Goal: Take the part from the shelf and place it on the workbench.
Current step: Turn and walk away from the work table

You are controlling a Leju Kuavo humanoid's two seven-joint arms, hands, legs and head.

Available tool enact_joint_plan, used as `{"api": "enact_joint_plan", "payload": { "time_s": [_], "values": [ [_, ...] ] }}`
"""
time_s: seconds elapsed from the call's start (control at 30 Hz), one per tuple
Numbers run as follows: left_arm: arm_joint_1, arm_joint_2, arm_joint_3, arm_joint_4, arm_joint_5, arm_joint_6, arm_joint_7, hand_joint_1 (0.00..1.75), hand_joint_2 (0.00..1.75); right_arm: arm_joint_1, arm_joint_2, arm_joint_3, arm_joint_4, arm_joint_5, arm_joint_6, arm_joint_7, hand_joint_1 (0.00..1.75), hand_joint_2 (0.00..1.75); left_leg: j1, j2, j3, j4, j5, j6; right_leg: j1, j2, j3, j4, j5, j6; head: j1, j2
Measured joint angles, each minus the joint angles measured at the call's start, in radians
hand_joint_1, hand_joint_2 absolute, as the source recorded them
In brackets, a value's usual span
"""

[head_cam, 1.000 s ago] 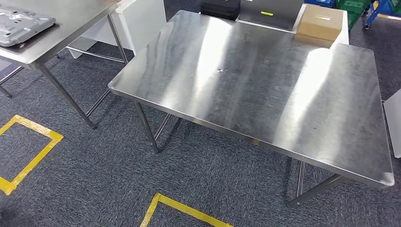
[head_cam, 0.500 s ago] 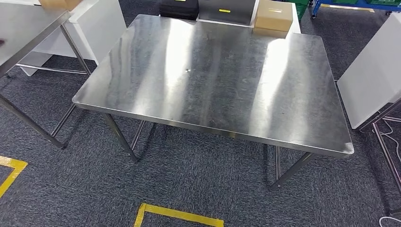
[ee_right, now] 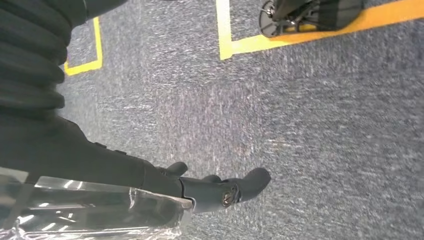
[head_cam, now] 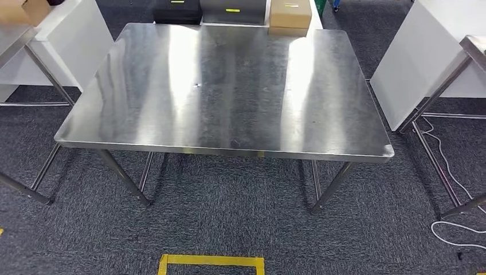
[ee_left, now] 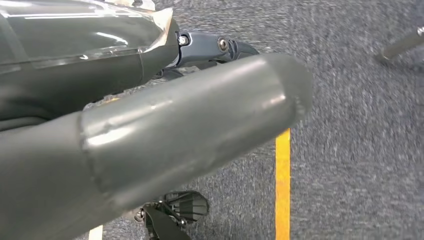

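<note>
The steel workbench [head_cam: 229, 86] stands square in front of me in the head view, its top bare and shiny. In the left wrist view my left hand [ee_left: 175, 135] lies with its thick grey thumb across the picture, its dark fingers [ee_left: 215, 47] beyond its own glossy palm in clear wrapping [ee_left: 75, 30]. The right wrist view has my right hand [ee_right: 215, 190] with its dark fingers reaching out from its own wrapped palm [ee_right: 100, 210], low above the grey carpet. Both hands are empty.
A cardboard box [head_cam: 290, 14] and black cases [head_cam: 176, 10] sit beyond the bench's far edge. A second steel table [head_cam: 11, 40] stands at the left, a white panel [head_cam: 418, 57] and a table frame [head_cam: 453, 74] at the right. A white cable [head_cam: 453, 229] and yellow floor tape [head_cam: 212, 262] lie on the carpet.
The camera has swung round: the workbench has shifted from skewed at the right to square and centred. The left table's metal plate has slid out of the picture.
</note>
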Motion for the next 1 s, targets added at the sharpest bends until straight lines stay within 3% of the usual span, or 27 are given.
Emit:
{"api": "enact_joint_plan", "payload": {
  "time_s": [0.07,0.13,0.2,0.27,0.3,0.33,0.37,0.43,0.5,0.57,0.6,0.67,0.73,0.8,0.83,0.9,0.97,1.0],
  "values": [
    [-0.003,-0.001,0.0,0.0,0.0,0.0,0.0,0.0,0.0,0.002,-0.001,0.001,0.0,0.0,0.001,0.0,0.0,1.75,0.003,0.012,0.005,0.002,-0.005,-0.01,-0.008,0.022,-0.001,-0.003,0.006,-0.012,-0.001,0.0],
    [-0.006,-0.002,0.001,0.0,0.0,0.0,0.0,0.0,0.0,0.004,0.0,0.002,0.0,0.002,0.005,0.001,0.0,1.75,0.009,-0.03,-0.005,0.037,-0.035,-0.023,-0.022,0.043,0.004,-0.009,0.013,-0.025,-0.002,0.0],
    [-0.006,-0.001,0.001,0.0,-0.001,-0.001,0.0,0.0,0.0,0.002,0.003,0.004,0.0,0.003,0.009,0.002,0.0,1.75,0.015,-0.093,-0.047,0.143,-0.101,-0.033,-0.028,0.064,0.003,-0.01,0.019,-0.035,-0.004,0.0],
    [-0.003,-0.001,0.001,0.0,-0.001,-0.002,0.002,0.0,0.0,0.0,0.004,0.007,0.0,0.004,0.012,0.003,0.0,1.75,0.018,-0.112,-0.099,0.256,-0.149,-0.039,-0.028,0.089,0.0,-0.009,0.022,-0.037,-0.004,0.0],
    [-0.002,-0.001,0.001,0.0,-0.001,-0.002,0.003,0.0,0.0,0.0,0.004,0.008,0.0,0.004,0.014,0.003,0.0,1.75,0.021,-0.113,-0.11,0.276,-0.145,-0.042,-0.029,0.103,0.0,-0.009,0.022,-0.036,-0.005,0.0],
    [-0.002,0.0,0.001,0.0,-0.001,-0.002,0.004,0.0,0.0,0.001,0.004,0.009,0.0,0.005,0.015,0.003,0.0,1.75,0.024,-0.115,-0.104,0.259,-0.122,-0.044,-0.03,0.117,0.001,-0.008,0.022,-0.035,-0.006,0.0],
    [-0.002,0.001,0.001,0.0,-0.001,-0.003,0.004,0.0,0.0,0.002,0.004,0.01,0.0,0.006,0.016,0.003,0.0,1.75,0.03,-0.121,-0.084,0.21,-0.086,-0.047,-0.032,0.131,0.002,-0.006,0.023,-0.034,-0.006,0.0],
    [-0.002,0.002,0.002,0.0,-0.001,-0.003,0.004,0.0,0.0,0.0,0.004,0.011,0.0,0.006,0.016,0.003,0.0,1.75,0.043,-0.168,-0.033,0.086,-0.024,-0.052,-0.031,0.157,-0.003,0.002,0.022,-0.025,-0.006,0.0],
    [-0.001,0.002,0.003,0.001,-0.002,-0.003,0.006,0.0,0.0,-0.004,0.004,0.012,-0.001,0.007,0.016,0.003,0.0,1.75,0.046,-0.203,-0.013,0.028,-0.009,-0.049,-0.028,0.181,-0.018,0.009,0.024,-0.007,-0.005,0.0],
    [-0.002,0.001,0.004,0.001,-0.003,-0.004,0.006,0.0,0.0,-0.002,0.004,0.013,-0.001,0.008,0.016,0.005,0.0,1.75,0.036,-0.186,-0.015,0.024,-0.008,-0.032,-0.028,0.205,-0.032,0.006,0.032,0.012,-0.005,0.0],
    [-0.004,0.0,0.005,0.001,-0.004,-0.005,0.006,0.0,0.0,0.001,0.003,0.013,-0.001,0.009,0.016,0.007,0.0,1.75,0.033,-0.173,-0.014,0.021,-0.004,-0.022,-0.029,0.199,-0.039,0.01,0.031,0.017,-0.005,0.0],
    [-0.006,0.0,0.005,0.0,-0.005,-0.006,0.005,0.0,0.0,0.004,0.003,0.014,-0.001,0.009,0.016,0.01,0.0,1.75,0.03,-0.146,-0.015,0.014,0.004,-0.002,-0.028,0.149,-0.068,0.062,0.005,0.016,-0.001,0.0],
    [-0.004,0.002,0.005,0.0,-0.005,-0.006,0.005,0.0,0.0,0.002,0.005,0.015,-0.001,0.009,0.017,0.011,0.0,1.75,0.025,-0.115,-0.018,0.013,0.006,0.01,-0.025,0.095,-0.127,0.186,-0.051,0.006,0.004,0.0],
    [-0.003,0.002,0.005,0.0,-0.005,-0.008,0.005,0.0,0.0,0.001,0.006,0.016,-0.001,0.009,0.017,0.012,0.0,1.75,0.017,-0.083,-0.022,0.013,0.006,0.014,-0.024,0.084,-0.168,0.284,-0.086,0.005,0.004,0.0],
    [-0.003,0.001,0.005,0.0,-0.005,-0.009,0.006,0.0,0.0,0.003,0.006,0.016,-0.001,0.009,0.017,0.013,0.0,1.75,0.015,-0.069,-0.023,0.013,0.006,0.014,-0.024,0.082,-0.161,0.283,-0.083,0.008,0.004,0.0],
    [-0.003,-0.001,0.005,0.0,-0.005,-0.01,0.007,0.0,0.0,0.006,0.005,0.017,-0.001,0.008,0.017,0.015,0.0,1.75,0.012,-0.046,-0.022,0.013,0.006,0.014,-0.019,0.063,-0.091,0.178,-0.048,0.014,0.004,0.0],
    [-0.002,-0.003,0.005,0.0,-0.005,-0.011,0.008,0.0,0.0,0.004,0.005,0.017,-0.001,0.009,0.016,0.016,0.0,1.75,0.007,-0.025,-0.019,0.014,0.004,0.008,-0.006,0.02,-0.018,0.051,-0.016,0.007,0.004,0.0],
    [-0.002,-0.003,0.005,0.0,-0.005,-0.011,0.008,0.0,0.0,0.003,0.004,0.017,-0.001,0.009,0.016,0.016,0.0,1.75,0.005,-0.016,-0.017,0.015,0.002,0.004,0.0,0.006,-0.002,0.017,-0.01,0.001,0.004,0.0]
  ]
}}
